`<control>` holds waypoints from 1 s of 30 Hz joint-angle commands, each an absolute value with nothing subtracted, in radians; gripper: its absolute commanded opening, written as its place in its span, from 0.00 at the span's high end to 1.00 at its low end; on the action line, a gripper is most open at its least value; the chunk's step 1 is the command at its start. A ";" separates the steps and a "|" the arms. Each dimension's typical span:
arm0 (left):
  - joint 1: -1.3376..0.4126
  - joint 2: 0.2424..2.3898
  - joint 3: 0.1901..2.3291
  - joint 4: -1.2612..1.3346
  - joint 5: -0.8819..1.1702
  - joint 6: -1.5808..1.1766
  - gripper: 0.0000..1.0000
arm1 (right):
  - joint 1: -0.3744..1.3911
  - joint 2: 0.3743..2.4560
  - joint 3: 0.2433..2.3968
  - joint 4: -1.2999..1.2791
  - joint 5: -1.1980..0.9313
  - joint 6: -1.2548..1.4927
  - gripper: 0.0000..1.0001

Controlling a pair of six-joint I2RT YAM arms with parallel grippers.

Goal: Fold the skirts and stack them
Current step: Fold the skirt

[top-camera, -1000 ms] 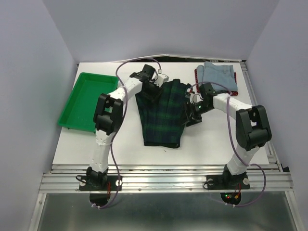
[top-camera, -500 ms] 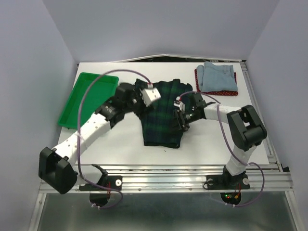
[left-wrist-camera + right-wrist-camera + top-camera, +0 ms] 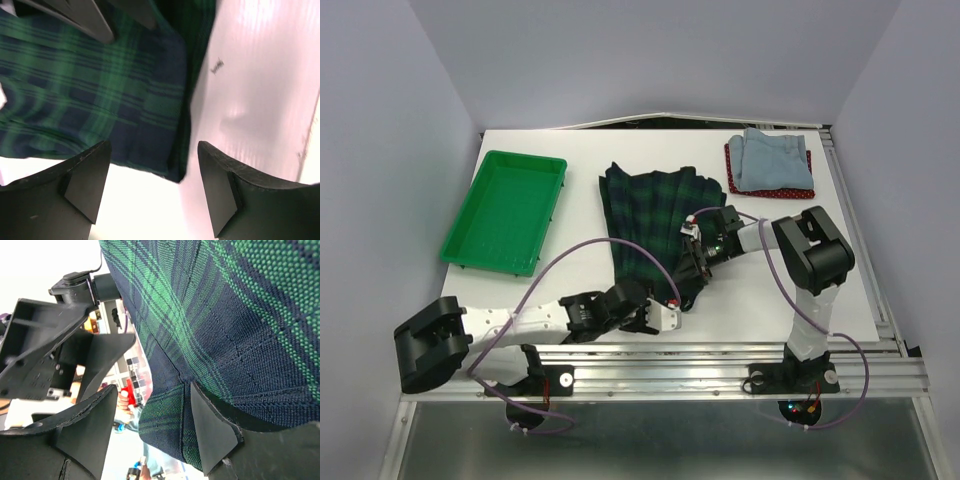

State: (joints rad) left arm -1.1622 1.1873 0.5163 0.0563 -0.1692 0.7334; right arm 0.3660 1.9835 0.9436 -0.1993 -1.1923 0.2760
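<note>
Altogether three skirts [image 3: 655,215], one tray [image 3: 508,205].

I'm getting soft, even overhead light; glare is bleaching the white tabletop [image 3: 260,90] at right in the left wrist view.

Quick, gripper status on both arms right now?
Left gripper: open, holding nothing, fingers either side of the near corner of the plaid skirt.
Right gripper: open, with plaid cloth lying between its fingers, not clamped.
</note>
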 commanded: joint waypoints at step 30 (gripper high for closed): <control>-1.244 1.516 0.584 0.237 -0.379 0.695 1.00 | 0.350 1.957 1.208 -0.362 -0.942 0.150 0.27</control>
State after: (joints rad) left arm -1.2430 1.5764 0.5468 0.3904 -0.4175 0.7631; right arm 0.3790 2.0048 1.0779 -0.3561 -1.1332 0.2043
